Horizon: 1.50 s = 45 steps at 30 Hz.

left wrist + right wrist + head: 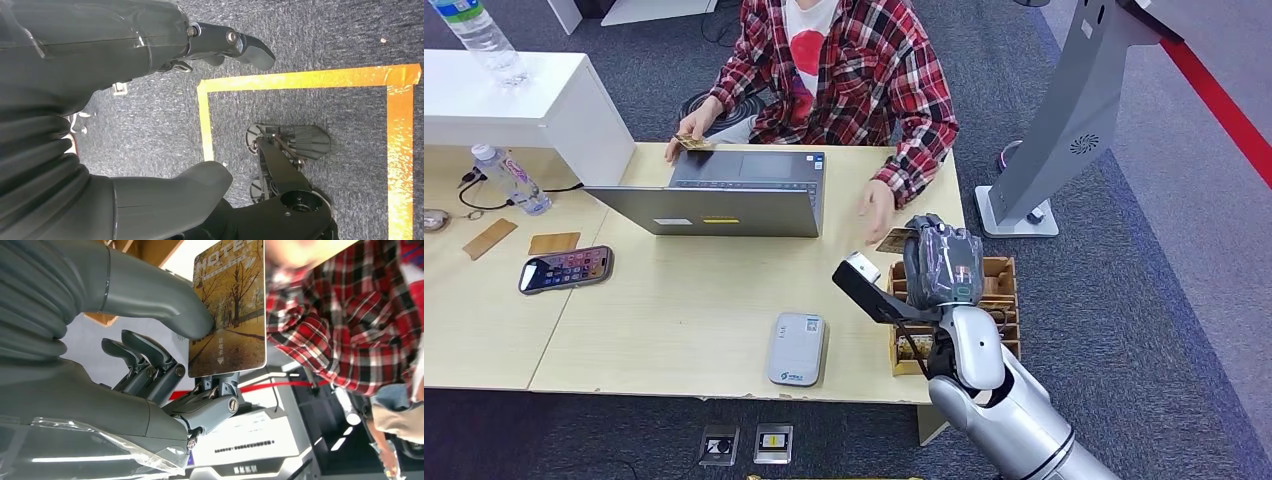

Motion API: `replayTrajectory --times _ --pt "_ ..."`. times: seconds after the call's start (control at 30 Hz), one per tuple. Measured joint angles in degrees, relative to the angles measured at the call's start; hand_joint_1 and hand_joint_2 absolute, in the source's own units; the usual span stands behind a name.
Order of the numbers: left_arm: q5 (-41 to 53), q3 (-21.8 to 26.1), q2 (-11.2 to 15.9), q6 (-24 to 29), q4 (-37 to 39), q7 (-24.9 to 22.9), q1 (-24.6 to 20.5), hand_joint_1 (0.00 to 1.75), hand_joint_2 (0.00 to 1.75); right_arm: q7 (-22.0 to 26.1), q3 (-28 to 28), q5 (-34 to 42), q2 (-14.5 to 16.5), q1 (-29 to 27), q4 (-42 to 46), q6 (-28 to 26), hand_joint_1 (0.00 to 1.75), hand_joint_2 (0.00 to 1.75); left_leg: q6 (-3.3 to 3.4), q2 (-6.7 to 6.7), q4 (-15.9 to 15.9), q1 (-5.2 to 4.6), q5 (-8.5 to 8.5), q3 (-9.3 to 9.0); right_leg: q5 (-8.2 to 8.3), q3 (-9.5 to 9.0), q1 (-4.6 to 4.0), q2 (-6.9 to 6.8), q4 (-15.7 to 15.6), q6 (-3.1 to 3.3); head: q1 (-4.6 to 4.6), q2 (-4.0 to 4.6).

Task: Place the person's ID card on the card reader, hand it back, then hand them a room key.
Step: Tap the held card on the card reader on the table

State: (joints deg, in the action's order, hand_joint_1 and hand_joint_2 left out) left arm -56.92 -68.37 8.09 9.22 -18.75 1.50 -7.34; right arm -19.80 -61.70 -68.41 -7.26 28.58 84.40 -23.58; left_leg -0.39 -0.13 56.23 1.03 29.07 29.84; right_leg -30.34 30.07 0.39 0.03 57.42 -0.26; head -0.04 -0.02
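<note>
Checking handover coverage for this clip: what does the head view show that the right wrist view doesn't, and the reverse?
Head view alone: the open grey laptop, white rectangular card reader and black smartphone.

Right wrist view alone: the card's printed face, an autumn tree avenue with hotel lettering, pinched between thumb and fingers.

Both: the right robot hand holding the golden hotel key card, and the person in the red plaid shirt.

right arm (1014, 410): silver shell with a rounded white forearm segment and black joint gaps
right hand (942, 262): dark grey, wrapped in clear plastic film; grey ribbed wrist cover, thick grey thumb (150, 290), darker fingers (150, 357) with round screw heads
left hand (100, 55): dark grey, ribbed cover, film-wrapped, screws at finger joints
person (844, 60): red, black and white plaid shirt over white tee with red print
</note>
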Motion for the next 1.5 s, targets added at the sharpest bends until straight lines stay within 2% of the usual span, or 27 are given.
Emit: replayTrajectory --times 0.23,0.43,0.77,0.93,1.1,1.3,1.5 --pt "0.00 0.00 0.00 0.04 0.16 0.79 0.04 0.00 1.75 -2.62 0.81 2.09 -0.87 -0.63 1.12 -1.83 1.75 1.75 0.00 0.01 0.00 -0.01 0.00 0.00 0.00 0.01 0.01 0.02 -0.01 0.00 -0.01 0.00" --pt "-0.03 0.00 0.00 0.04 0.32 0.88 0.21 0.00 1.75 -2.89 1.72 1.68 -2.04 -1.23 3.00 -1.57 1.75 1.75 0.00 0.06 0.01 -0.01 0.00 -0.01 0.00 0.02 0.01 0.04 0.00 0.00 0.00 0.00" --pt "-0.11 0.00 -0.10 0.04 0.45 1.10 0.36 0.00 1.75 2.36 0.28 4.38 -1.30 -3.58 4.39 -0.29 1.75 1.75 0.00 0.05 0.01 0.00 0.00 0.01 0.00 0.03 0.00 0.03 0.01 0.01 -0.01 0.00" --pt "-0.57 0.01 -0.09 0.42 0.46 1.51 0.53 0.00 1.75 -0.02 0.10 4.19 -1.72 -4.63 5.36 -0.40 1.75 1.75 0.00 0.05 0.01 -0.01 0.00 0.00 0.00 0.03 0.02 0.03 0.00 0.00 -0.01 0.00" --pt "-0.66 0.02 0.08 0.65 0.47 0.91 1.06 0.00 1.75 -2.37 1.58 2.84 -3.94 -6.02 8.23 0.67 1.75 1.75 0.00 0.06 0.02 -0.04 0.01 0.00 0.00 0.04 0.04 0.04 0.00 0.00 -0.01 0.00" --pt "-0.26 0.02 0.21 0.70 0.48 0.69 1.07 0.00 1.75 0.17 1.86 3.80 -4.51 -6.86 9.43 0.83 1.75 1.75 0.00 0.06 0.01 -0.02 0.01 0.00 0.00 0.04 0.03 0.03 0.01 0.00 0.00 0.00" --pt "0.49 0.02 0.20 0.69 0.48 0.68 1.01 0.00 1.75 2.89 1.14 5.17 -3.42 -6.67 9.22 0.92 1.75 1.75 -0.01 0.05 0.01 -0.01 0.00 0.00 0.00 0.03 0.01 0.03 0.04 0.01 0.01 0.00"
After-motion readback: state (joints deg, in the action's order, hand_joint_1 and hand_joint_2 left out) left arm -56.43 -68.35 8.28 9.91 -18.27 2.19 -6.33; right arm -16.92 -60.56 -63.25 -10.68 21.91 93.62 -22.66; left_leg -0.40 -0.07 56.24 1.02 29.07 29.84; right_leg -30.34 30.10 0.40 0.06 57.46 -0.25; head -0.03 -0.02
